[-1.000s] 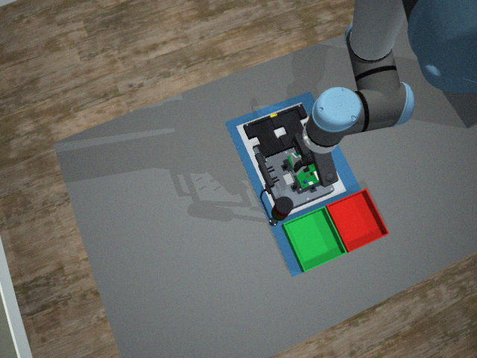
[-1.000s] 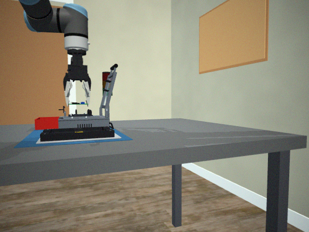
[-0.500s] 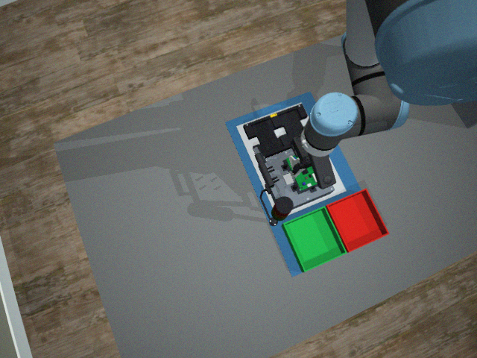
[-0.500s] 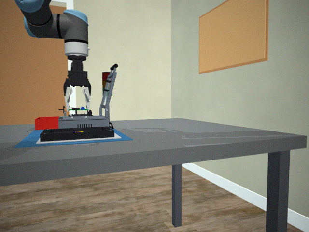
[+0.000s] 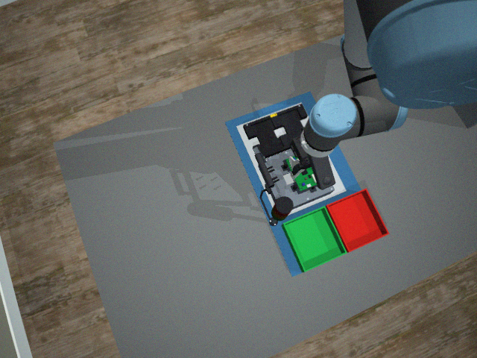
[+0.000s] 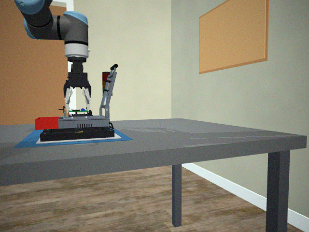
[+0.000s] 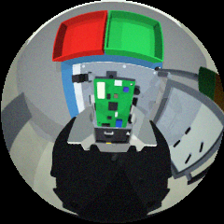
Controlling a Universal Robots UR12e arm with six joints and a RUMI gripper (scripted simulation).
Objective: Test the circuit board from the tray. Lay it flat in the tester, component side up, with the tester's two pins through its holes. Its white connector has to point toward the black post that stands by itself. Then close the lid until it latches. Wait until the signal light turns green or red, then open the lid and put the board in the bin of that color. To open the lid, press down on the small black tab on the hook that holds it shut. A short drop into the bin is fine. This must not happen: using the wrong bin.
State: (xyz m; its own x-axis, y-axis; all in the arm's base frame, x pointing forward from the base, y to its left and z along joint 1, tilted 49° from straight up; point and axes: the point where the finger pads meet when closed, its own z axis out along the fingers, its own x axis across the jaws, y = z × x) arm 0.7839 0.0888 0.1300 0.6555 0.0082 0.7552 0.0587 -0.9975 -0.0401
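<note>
My gripper (image 6: pixel 77 109) is shut on the green circuit board (image 7: pixel 113 103), gripping it by its long edges and holding it level, component side up, just above the grey tester bed (image 6: pixel 83 121). The board also shows in the top view (image 5: pixel 304 180) and in the side view (image 6: pixel 78 109). A white part sits at the board's end toward the bins (image 7: pixel 125 87). The tester lid (image 6: pixel 108 90) stands open, tilted up at the side. The signal light (image 5: pixel 281 208) stands at the tester's corner near the green bin; its colour is unclear.
The green bin (image 5: pixel 312 238) and red bin (image 5: pixel 356 219) sit side by side on the blue mat beyond the tester. The black tray (image 5: pixel 275 129) lies on the mat's other end. The arm hangs over the tester.
</note>
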